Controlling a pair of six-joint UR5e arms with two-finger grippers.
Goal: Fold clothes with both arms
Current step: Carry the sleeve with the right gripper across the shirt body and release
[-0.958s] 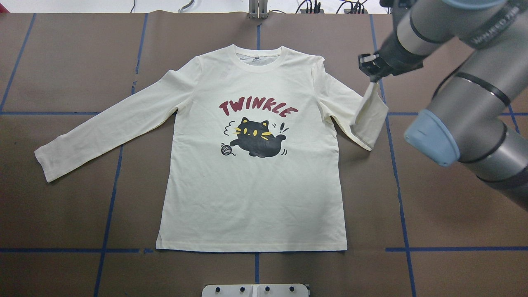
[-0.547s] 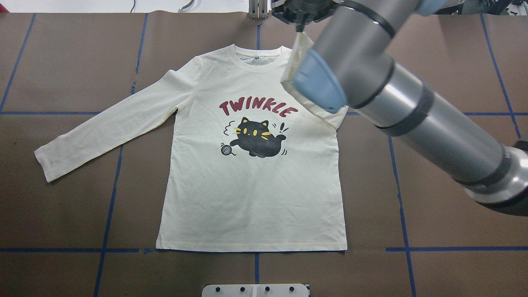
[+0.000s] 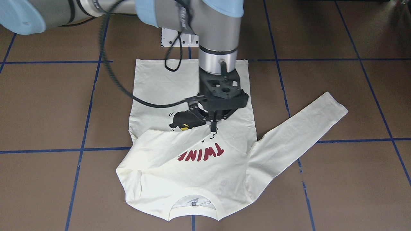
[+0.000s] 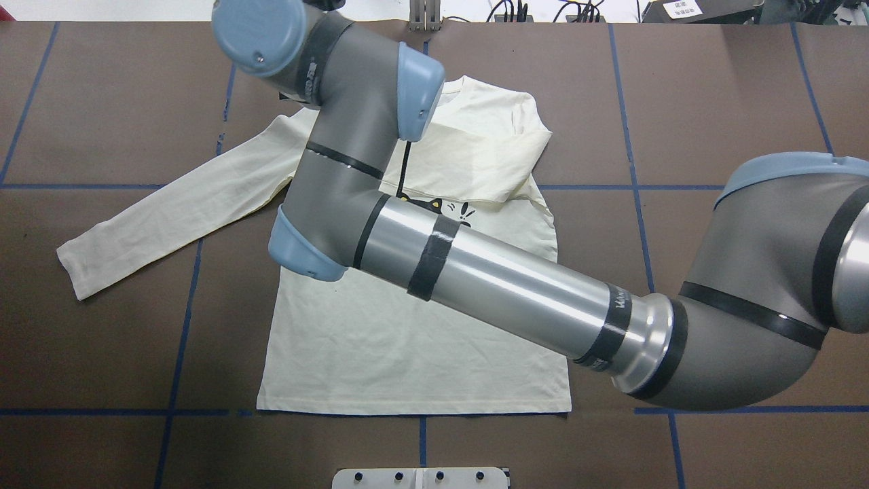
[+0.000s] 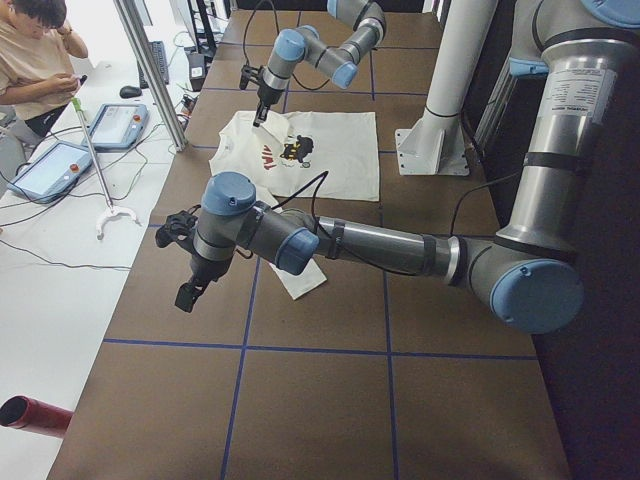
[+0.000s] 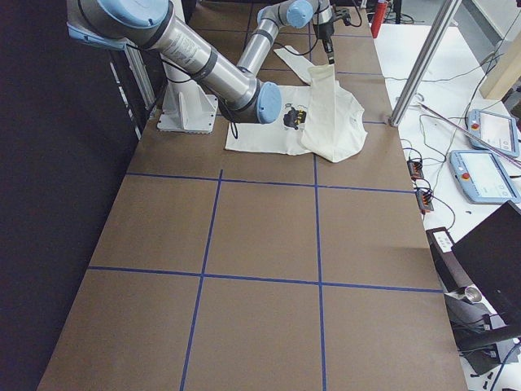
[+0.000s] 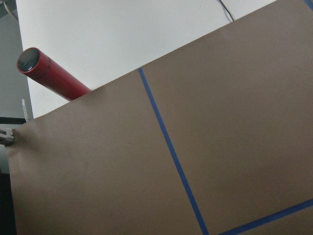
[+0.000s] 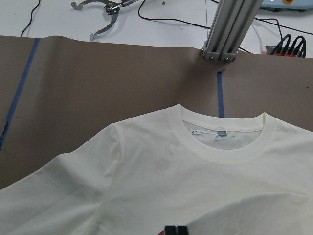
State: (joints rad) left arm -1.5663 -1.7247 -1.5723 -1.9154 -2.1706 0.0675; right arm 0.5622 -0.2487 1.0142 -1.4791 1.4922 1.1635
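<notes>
The cream long-sleeved T-shirt (image 4: 407, 353) lies flat with its print up. My right arm (image 4: 502, 278) reaches across it from the right. The right gripper (image 3: 212, 127) is shut on the cuff of one sleeve (image 3: 167, 141), held high above the chest, so this sleeve lies folded over part of the "TWINKLE" lettering and the cat. The overhead view hides this gripper under the arm's wrist. The other sleeve (image 4: 170, 210) lies stretched out flat. My left gripper (image 5: 187, 292) hangs over bare table well away from the T-shirt (image 5: 330, 150); I cannot tell whether it is open or shut.
A white pedestal base (image 3: 179, 40) stands at the robot's edge of the table beside the hem. A red tube (image 7: 49, 73) lies off the table's left end. An aluminium post (image 8: 225, 29) rises past the collar. A person (image 5: 35, 50) sits beside the table.
My right arm has swung left across the T-shirt with the sleeve, from the right side past the collar to over the chest. The sleeve now lies folded across the print.
</notes>
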